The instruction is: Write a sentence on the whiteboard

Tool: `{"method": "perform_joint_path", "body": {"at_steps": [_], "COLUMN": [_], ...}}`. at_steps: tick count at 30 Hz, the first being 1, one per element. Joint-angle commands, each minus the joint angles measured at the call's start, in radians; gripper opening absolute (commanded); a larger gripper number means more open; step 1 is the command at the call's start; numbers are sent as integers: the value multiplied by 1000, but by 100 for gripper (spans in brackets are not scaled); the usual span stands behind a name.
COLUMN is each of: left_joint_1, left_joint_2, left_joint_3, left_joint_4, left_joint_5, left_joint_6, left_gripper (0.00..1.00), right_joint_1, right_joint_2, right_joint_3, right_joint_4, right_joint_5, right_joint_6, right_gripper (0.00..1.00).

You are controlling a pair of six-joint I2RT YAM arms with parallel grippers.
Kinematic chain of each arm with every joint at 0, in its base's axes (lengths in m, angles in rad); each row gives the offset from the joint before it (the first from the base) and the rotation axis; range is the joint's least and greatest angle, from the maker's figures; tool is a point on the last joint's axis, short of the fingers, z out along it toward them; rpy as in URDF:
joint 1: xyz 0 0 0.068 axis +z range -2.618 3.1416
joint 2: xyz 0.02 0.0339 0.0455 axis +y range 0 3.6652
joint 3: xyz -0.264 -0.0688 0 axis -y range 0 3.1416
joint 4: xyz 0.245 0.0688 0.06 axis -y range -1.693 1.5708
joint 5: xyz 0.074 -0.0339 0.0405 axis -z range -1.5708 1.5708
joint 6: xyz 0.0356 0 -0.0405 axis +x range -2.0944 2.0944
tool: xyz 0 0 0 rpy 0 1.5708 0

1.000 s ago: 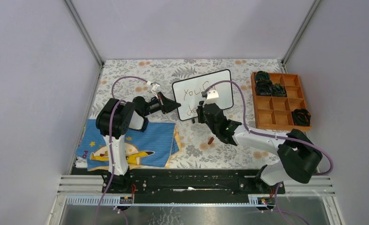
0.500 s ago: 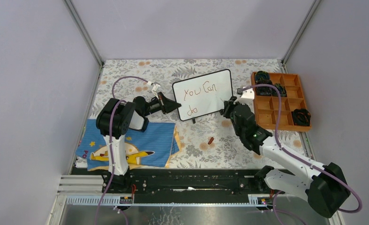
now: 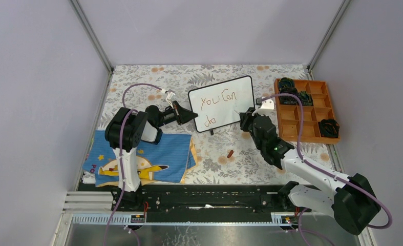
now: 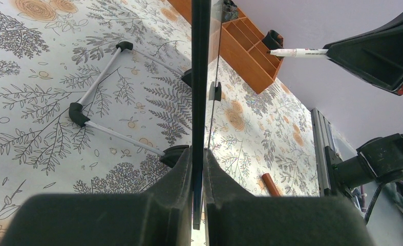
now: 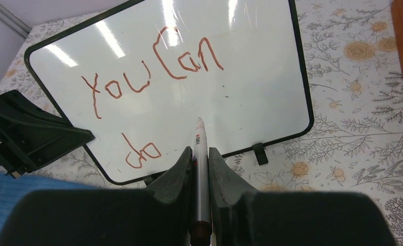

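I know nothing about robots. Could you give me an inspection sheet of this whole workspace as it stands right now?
Surface: table covered in a flowery print.
Job's things: whiteboard propped up on its stand; the writing reads "You Can do"; marker aimed at the board, tip apart from it in the left wrist view.
Clutter: blue cartoon cloth; orange tray with dark items in some compartments; small reddish-brown piece lying loose.
Hands: left hand shut on the whiteboard's edge; right hand shut on the marker.
Cables: purple cables loop over both arms.
Surroundings: plain walls, metal frame.
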Motion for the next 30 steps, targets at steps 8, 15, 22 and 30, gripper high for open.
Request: {"method": "perform_joint_path", "body": {"at_steps": [8, 15, 22, 30], "left_joint_1": [-23, -24, -26, -28], "left_joint_2": [-5, -5, -6, 1], "left_joint_3": [-11, -13, -13, -12], "left_joint_4": [-42, -47, -63, -71], "left_joint_5": [8, 8, 6, 8], "left_joint_6": [45, 49, 61, 66], "left_gripper": [0, 0, 0, 0], "right_joint_1": [-1, -2, -1, 0], "right_joint_2": [50, 140, 122, 106], "right_joint_3": [52, 125, 77, 6], "right_joint_4": [131, 142, 131, 151], "right_joint_5": [-154, -212, -186, -225], "right_joint_6": [-19, -27, -75, -71], "right_gripper": [0, 0, 0, 0]}}
